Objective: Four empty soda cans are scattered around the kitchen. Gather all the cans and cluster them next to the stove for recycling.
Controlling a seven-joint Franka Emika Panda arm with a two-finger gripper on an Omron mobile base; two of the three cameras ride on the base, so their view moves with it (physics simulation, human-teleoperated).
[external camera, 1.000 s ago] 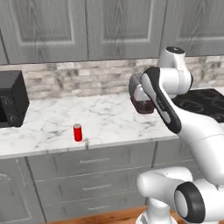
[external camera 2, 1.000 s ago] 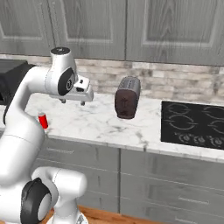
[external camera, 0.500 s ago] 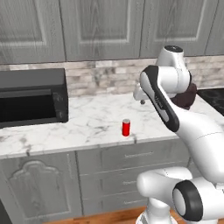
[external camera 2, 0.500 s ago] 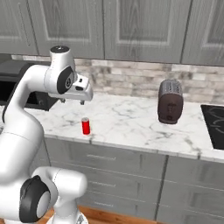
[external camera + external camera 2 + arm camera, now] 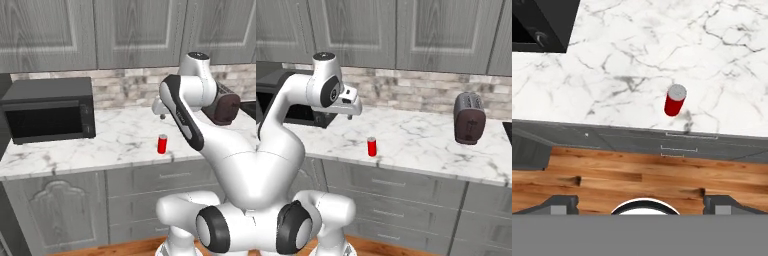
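Red soda can [image 5: 162, 144] [image 5: 372, 147] [image 5: 675, 100] stands upright on the white marble counter [image 5: 115, 145] [image 5: 421, 145] [image 5: 612, 60], close to the front edge, bare marble all round it. Microwave [image 5: 50, 110] [image 5: 286, 100] [image 5: 539, 22] sits at the left end, well apart from the can; toaster [image 5: 223, 104] [image 5: 469, 118] well apart to the right. Grey upper cabinets [image 5: 100, 30] [image 5: 406, 30] overhang the back of the counter. Gripper [image 5: 350, 114] [image 5: 640, 202] hangs over the counter above and in front of the can, jaws spread wide, empty, touching nothing. Hand view: fingertips [image 5: 559, 202] low in frame over the wood floor [image 5: 612, 175], can above and slightly right of centre. Height gap to the can is hard to judge from these angles, looks clear.
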